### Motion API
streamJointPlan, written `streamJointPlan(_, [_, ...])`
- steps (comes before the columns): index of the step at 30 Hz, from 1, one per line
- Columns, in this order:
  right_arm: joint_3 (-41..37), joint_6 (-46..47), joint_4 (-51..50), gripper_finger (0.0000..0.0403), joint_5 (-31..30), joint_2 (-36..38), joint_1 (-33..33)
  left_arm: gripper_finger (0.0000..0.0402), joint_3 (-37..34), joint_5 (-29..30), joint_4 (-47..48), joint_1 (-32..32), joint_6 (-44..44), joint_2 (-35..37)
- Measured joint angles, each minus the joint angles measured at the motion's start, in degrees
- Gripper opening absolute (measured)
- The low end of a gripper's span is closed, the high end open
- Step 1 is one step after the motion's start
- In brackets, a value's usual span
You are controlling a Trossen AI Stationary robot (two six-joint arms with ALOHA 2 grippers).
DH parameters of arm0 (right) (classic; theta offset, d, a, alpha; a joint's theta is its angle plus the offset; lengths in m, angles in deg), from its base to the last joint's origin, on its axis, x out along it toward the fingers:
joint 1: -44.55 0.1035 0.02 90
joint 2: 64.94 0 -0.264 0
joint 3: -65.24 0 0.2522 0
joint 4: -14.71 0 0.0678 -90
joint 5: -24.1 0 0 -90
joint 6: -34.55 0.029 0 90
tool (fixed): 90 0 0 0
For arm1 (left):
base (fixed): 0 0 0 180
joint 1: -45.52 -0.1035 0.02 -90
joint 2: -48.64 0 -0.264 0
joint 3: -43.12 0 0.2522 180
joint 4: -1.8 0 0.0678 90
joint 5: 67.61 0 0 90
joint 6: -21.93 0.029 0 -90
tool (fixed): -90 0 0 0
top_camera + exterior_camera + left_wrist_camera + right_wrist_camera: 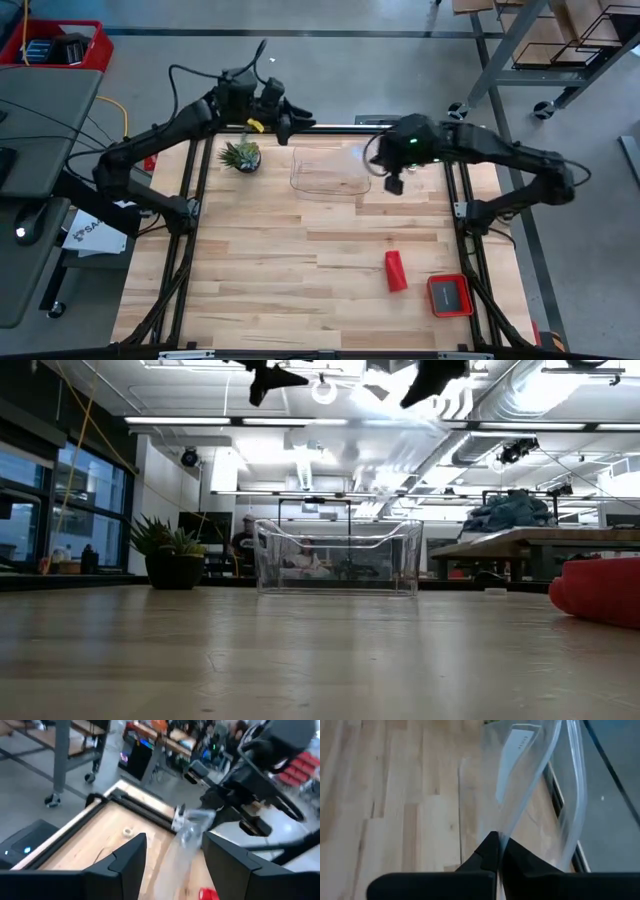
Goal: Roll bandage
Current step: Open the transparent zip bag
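Plastic bag in right jaws; bandage outside.

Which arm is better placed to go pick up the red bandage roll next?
Probably the left: its gripper is open and free, while the right gripper is shut on the clear plastic bag, though it is nearer the bright red bandage roll.

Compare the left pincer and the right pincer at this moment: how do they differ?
The left pincer is open and holds nothing; the right pincer is shut on the clear plastic bag. The left one is above the table's far edge near the small plant, the right one by the bag's right end. Both are raised.
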Motion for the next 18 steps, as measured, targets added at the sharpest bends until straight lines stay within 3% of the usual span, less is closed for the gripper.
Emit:
streamJointPlan(8, [8.29, -11.13, -1.02, 0.0000, -10.07, -15.78, 4.37, 0.0209, 8.82, -1.86, 11.12, 0.05, 6.55, -4.40])
streamJointPlan(18, [14.70, -18.58, -3.57, 0.0000, -10.49, -28.07, 4.18, 0.0212, 10.24, 6.51, 19.56, 3.96, 15.81, -10.22])
